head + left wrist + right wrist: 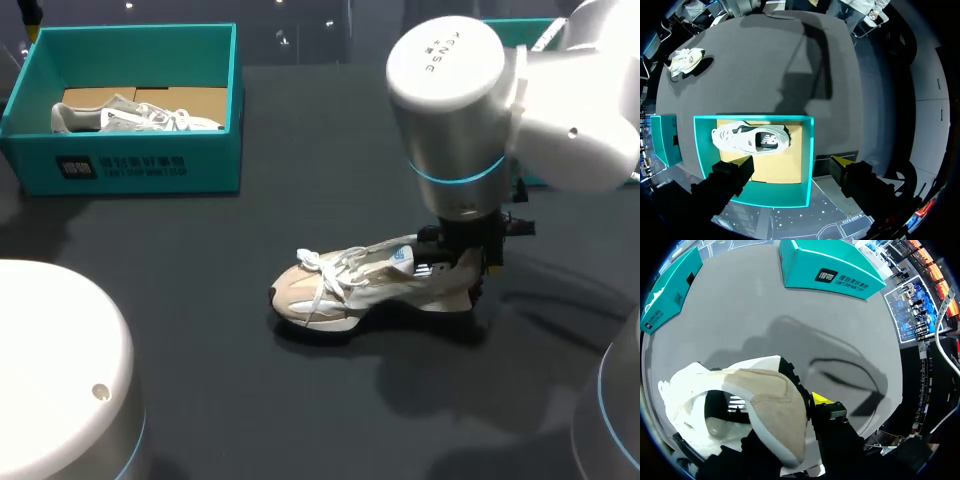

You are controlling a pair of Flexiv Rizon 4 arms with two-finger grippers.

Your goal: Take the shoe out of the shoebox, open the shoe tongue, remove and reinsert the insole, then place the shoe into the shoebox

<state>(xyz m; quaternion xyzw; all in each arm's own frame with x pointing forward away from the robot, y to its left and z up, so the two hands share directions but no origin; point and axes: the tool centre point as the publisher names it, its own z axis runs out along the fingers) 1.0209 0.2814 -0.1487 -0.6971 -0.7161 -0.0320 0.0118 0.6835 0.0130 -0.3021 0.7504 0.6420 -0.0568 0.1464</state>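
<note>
Head view: beige shoe was held up over mid-table, outside the teal shoebox and well apart from it, toe pointing left. Right gripper was clamped on the shoe's heel; right wrist view showed one yellow tip against the outside of the heel wall. The shoebox held a white shoe. Left gripper hung above the shoebox, fingers spread, holding nothing.

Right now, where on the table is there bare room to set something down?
Bare table between the shoebox and the beige shoe, and on that shoe's near side. Crowded at its heel, where the right gripper holds it.
</note>
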